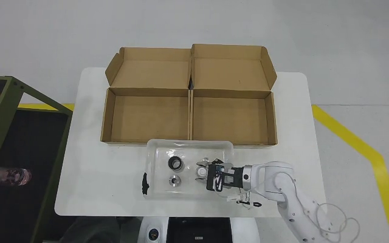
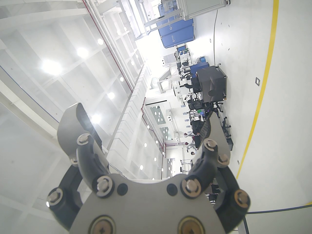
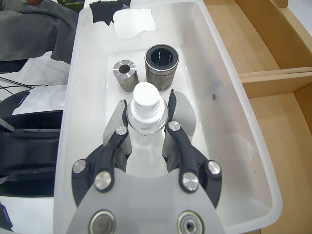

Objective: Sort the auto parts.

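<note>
A clear plastic bin [image 1: 159, 149] [image 3: 214, 49] on the white table holds three parts. A black-lined steel linear bearing [image 1: 176, 163] [image 3: 161, 66] stands upright beside a smaller steel bushing [image 1: 175, 180] [image 3: 125, 74]. Closest to the arm stands a clear bottle with a white top. My right gripper [image 1: 208, 176] [image 3: 147, 101] is inside the bin, its fingers [image 3: 181, 109] pressed against both sides of that bottle. Away from the table, my left gripper [image 2: 145, 113] points out across the room, open with nothing between its fingers.
Two open cardboard boxes [image 1: 146, 118] [image 1: 231, 118] [image 3: 265, 25] stand side by side behind the bin, flaps raised at the back. Black tape [image 1: 144, 184] [image 3: 104, 10] and a white paper scrap [image 3: 134, 23] sit at the bin's left end. A green frame [image 1: 30, 97] stands left of the table.
</note>
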Robot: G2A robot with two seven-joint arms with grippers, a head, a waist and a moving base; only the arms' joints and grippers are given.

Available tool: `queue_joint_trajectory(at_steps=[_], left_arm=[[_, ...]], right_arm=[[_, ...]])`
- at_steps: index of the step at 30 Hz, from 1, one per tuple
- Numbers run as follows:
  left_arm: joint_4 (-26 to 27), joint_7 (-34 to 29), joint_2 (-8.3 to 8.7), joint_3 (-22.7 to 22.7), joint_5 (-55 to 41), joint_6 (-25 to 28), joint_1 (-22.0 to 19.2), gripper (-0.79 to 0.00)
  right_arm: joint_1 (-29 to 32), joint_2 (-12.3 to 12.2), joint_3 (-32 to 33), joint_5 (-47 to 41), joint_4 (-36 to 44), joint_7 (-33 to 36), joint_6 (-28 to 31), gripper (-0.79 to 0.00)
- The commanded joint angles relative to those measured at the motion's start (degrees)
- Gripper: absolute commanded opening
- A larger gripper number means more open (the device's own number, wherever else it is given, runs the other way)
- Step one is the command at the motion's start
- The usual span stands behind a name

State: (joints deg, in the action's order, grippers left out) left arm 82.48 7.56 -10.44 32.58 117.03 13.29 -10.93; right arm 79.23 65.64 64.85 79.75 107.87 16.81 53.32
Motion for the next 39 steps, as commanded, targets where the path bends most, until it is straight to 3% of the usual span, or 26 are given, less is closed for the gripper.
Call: queue_joint_trajectory(at_steps=[1,14,25,39], left_arm=[[0.0,0.0,0.00,0.0,0.0,0.0,0.0,0.000],[0.0,0.0,0.00,0.0,0.0,0.0,0.0,0.000],[0.0,0.0,0.00,0.0,0.0,0.0,0.0,0.000],[0.0,0.0,0.00,0.0,0.0,0.0,0.0,0.000]], right_arm=[[0.1,-0.1,0.3,-1.1,0.4,-1.0,0.3,-0.785],[-0.5,-0.2,1.7,-13.0,0.9,-16.3,2.0,-0.785],[-2.9,0.1,2.4,-25.0,-0.6,-20.7,-1.8,-0.785],[-6.1,1.0,4.5,-35.3,-4.4,-24.7,-12.3,-0.785]])
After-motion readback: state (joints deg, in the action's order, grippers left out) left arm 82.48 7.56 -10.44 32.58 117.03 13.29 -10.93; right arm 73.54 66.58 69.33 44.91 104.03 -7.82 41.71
